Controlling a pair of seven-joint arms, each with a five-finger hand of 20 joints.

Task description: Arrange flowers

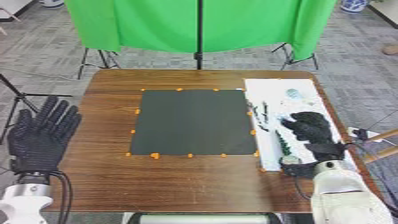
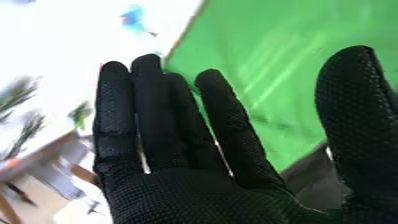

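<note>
The green sprig lies at eight o'clock from the nearer right hand, running eleven-to-five; the fingers are straight, slightly apart.

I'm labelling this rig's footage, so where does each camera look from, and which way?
Head view: on the robot's head, facing forward and down over the table; both arms, with left hand and right hand, show.
Right wrist view: on the right wrist, facing along its palm and fingers, toward the green cloth and white surface.
Shared: right hand, green cloth, white surface.
</note>
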